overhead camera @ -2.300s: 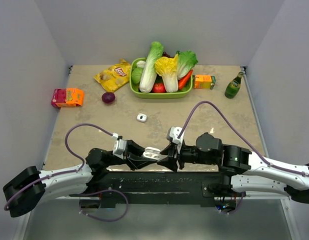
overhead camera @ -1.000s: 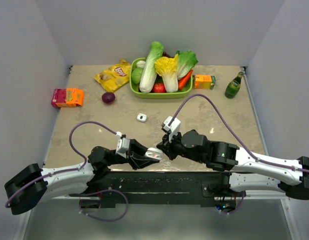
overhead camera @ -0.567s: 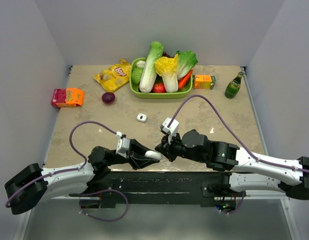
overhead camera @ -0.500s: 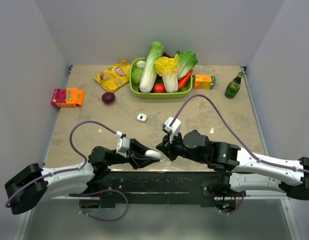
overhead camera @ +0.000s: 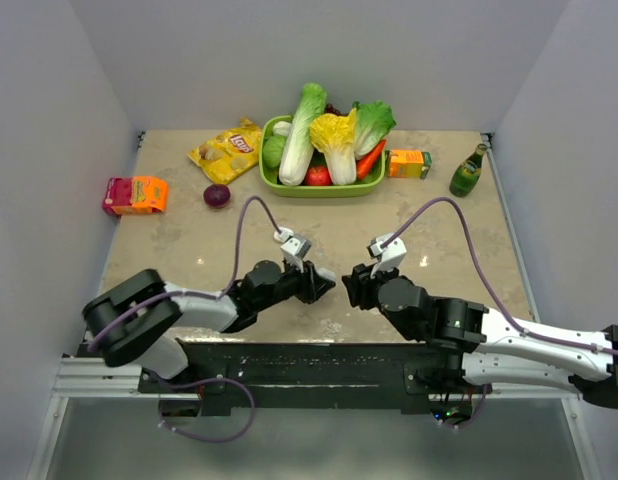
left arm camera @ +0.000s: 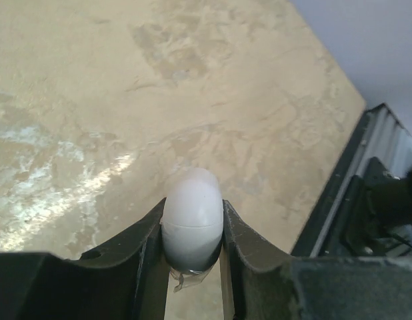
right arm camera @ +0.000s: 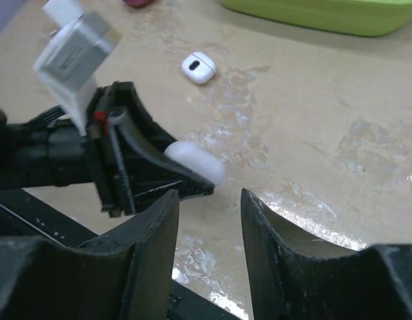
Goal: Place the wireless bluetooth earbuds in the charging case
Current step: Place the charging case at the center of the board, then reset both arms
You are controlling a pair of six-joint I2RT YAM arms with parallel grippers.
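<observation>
My left gripper (overhead camera: 322, 285) is shut on a white egg-shaped charging case (left arm camera: 193, 217) with its lid seam closed, held low over the table. The case also shows in the right wrist view (right arm camera: 196, 162), sticking out past the left fingers (right arm camera: 153, 167). My right gripper (overhead camera: 353, 287) is open and empty, just right of the case and facing it; its jaws stand partly apart (right arm camera: 209, 195). A small white glossy bud-like piece with a dark spot (right arm camera: 198, 67) lies on the table beyond the left gripper. In the top view the left wrist partly hides it.
A green basket (overhead camera: 265, 172) of vegetables stands at the back. A yellow chips bag (overhead camera: 227, 150), a purple onion (overhead camera: 217, 195) and a red-orange box (overhead camera: 135, 194) are back left. A juice box (overhead camera: 409, 163) and green bottle (overhead camera: 468, 171) are back right. The black rail (left arm camera: 353, 200) runs along the near edge.
My left arm has swung out over the table with the case, away from the near edge. My right gripper has let go of the case and moved to the right.
</observation>
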